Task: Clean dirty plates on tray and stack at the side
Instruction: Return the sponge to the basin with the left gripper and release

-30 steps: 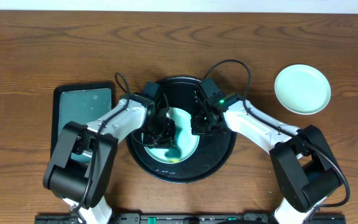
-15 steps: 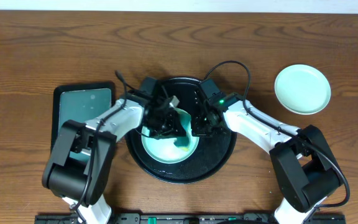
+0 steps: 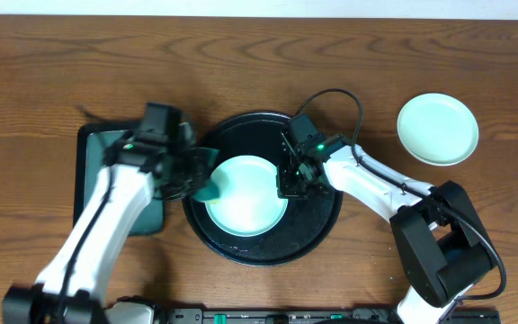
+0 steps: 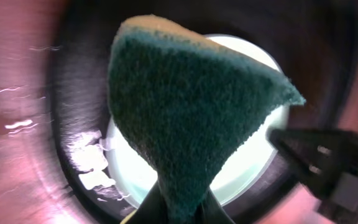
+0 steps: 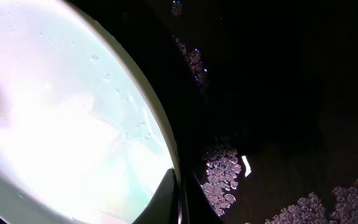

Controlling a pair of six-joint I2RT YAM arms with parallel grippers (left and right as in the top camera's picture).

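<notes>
A pale mint plate (image 3: 250, 198) lies in the round black tray (image 3: 317, 220), and its face looks clean and wet. My right gripper (image 3: 288, 184) is shut on the plate's right rim; the right wrist view shows its fingertips (image 5: 180, 200) pinching the edge of the plate (image 5: 61, 124). My left gripper (image 3: 196, 176) is shut on a dark green sponge (image 3: 209, 190) over the tray's left rim, just left of the plate. In the left wrist view the sponge (image 4: 191, 118) hangs in front of the plate (image 4: 257, 158). A second mint plate (image 3: 437, 129) sits alone on the table at the right.
A dark rectangular tray with a teal inside (image 3: 115, 148) lies left of the round tray, partly under my left arm. Soap bubbles (image 5: 222, 168) cling to the black tray floor (image 5: 291, 81). The table is brown wood (image 3: 259, 63).
My left gripper has drawn the sponge off the plate's centre to the left, up to the tray's left rim. The plate's face now shows almost whole. The right gripper has not moved.
</notes>
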